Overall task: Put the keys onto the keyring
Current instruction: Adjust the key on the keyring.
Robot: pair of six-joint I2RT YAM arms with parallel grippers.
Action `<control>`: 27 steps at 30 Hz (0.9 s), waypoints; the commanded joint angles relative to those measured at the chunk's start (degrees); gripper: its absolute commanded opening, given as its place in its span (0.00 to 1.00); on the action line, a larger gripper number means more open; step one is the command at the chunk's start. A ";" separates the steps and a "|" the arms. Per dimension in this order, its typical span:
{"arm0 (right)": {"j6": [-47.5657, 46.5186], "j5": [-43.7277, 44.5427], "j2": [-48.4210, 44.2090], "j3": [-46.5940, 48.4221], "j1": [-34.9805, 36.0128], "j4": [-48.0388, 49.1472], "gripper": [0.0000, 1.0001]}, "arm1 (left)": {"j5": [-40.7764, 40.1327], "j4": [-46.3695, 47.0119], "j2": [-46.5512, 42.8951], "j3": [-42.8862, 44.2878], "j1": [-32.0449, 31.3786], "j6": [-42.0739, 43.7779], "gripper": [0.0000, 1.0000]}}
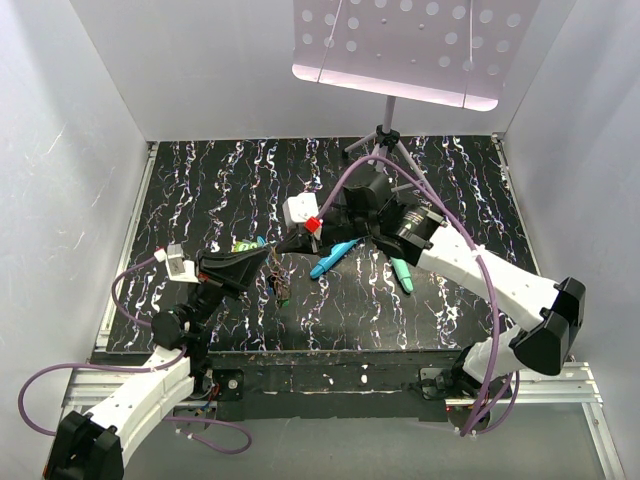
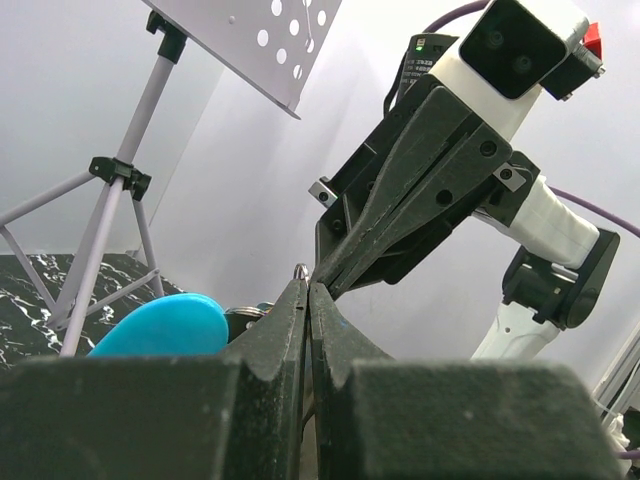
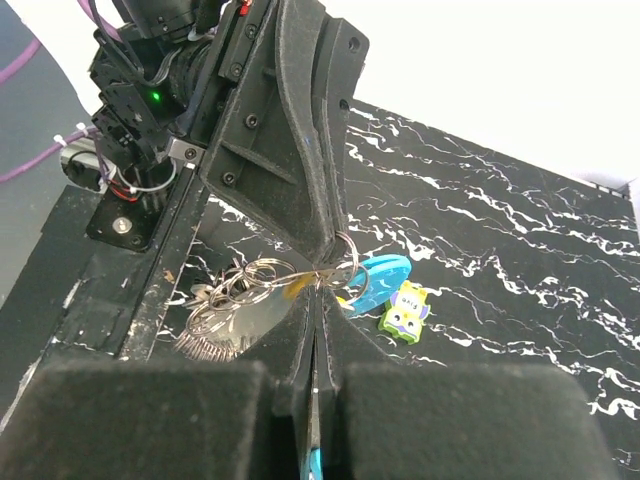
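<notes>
My two grippers meet tip to tip above the left middle of the black marbled table [image 1: 450, 190]. The keyring [image 3: 245, 285] is a cluster of linked grey metal rings with a coiled part and a bright blue curved piece [image 3: 378, 278]; it hangs between the tips. My left gripper [image 3: 335, 240] is shut on one ring from below, and that ring [image 2: 300, 270] pokes out at the left gripper [image 2: 307, 288] tips. My right gripper [image 3: 318, 280] is shut on a ring wire right below it. A yellow key head [image 3: 298, 287] shows among the rings. A dark bunch [image 1: 278, 285] dangles under both grippers.
Two teal sticks [image 1: 333, 259] [image 1: 401, 275] lie near the table's middle. A small green and yellow owl charm [image 3: 405, 310] lies flat beside the blue piece. A tripod stand [image 1: 385, 135] with a perforated sheet [image 1: 410, 45] stands at the back.
</notes>
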 commanded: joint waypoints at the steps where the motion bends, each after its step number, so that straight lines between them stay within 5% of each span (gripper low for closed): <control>1: 2.46 -1.51 0.84 2.95 1.16 0.30 0.01 | -2.20 5.66 0.19 -0.56 -0.28 -0.56 0.00; 7: 6.59 -2.13 1.11 3.13 1.60 1.36 0.01 | -2.55 6.46 -0.07 -0.91 -0.27 -0.82 0.00; 13: 7.83 -3.44 -2.23 3.31 0.20 0.48 0.30 | -0.80 2.69 -2.53 -0.03 -0.28 0.14 0.00; 27: 19.07 -11.53 -6.02 -4.08 -5.69 10.32 0.42 | 8.87 3.20 0.89 5.42 -0.19 -2.49 0.00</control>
